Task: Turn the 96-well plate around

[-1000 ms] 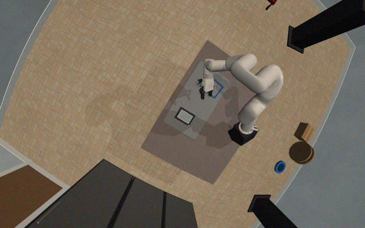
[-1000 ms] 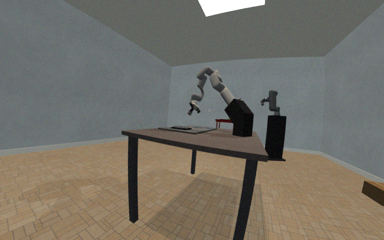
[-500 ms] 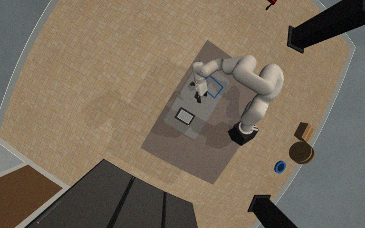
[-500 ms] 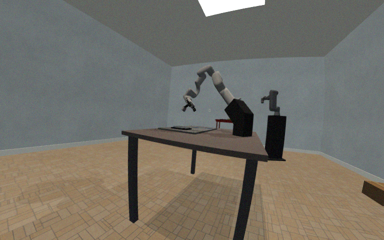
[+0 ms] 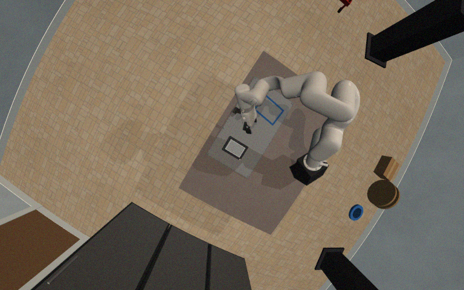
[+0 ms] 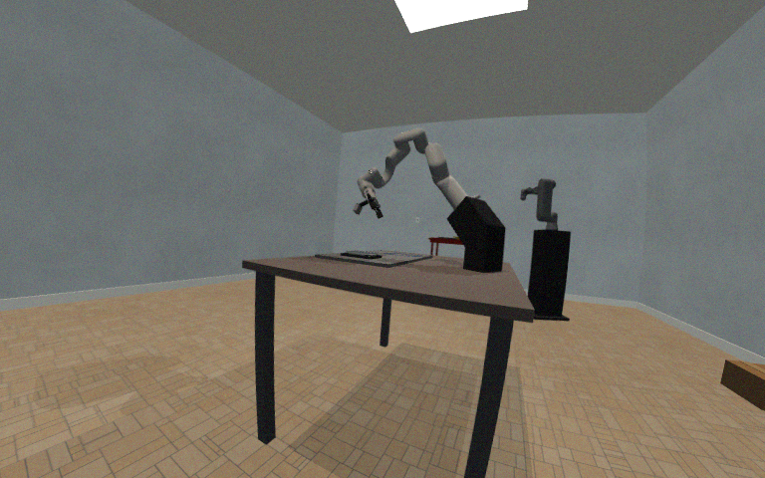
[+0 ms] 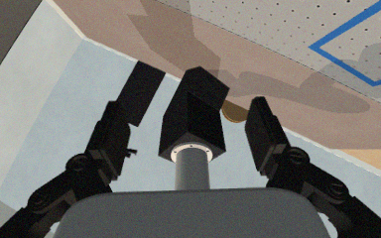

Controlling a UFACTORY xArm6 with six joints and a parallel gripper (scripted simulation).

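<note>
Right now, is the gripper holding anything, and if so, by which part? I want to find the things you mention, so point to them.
Nothing is held: the gripper (image 5: 250, 125) (image 6: 377, 208) (image 7: 187, 114) is open in the air, and the plate (image 5: 235, 148) (image 6: 361, 253) lies in its nest.

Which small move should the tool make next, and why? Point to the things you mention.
Probably swing the tool (image 5: 251, 127) (image 6: 375, 206) (image 7: 187, 114) to point down over the plate (image 5: 235, 148): it hangs above the deck (image 5: 246, 140), open and tilted, its wrist view facing the arm's black pedestal (image 5: 307, 172) (image 6: 483, 236) (image 7: 190, 116), while the plate sits in the nest (image 5: 223, 148).
</note>
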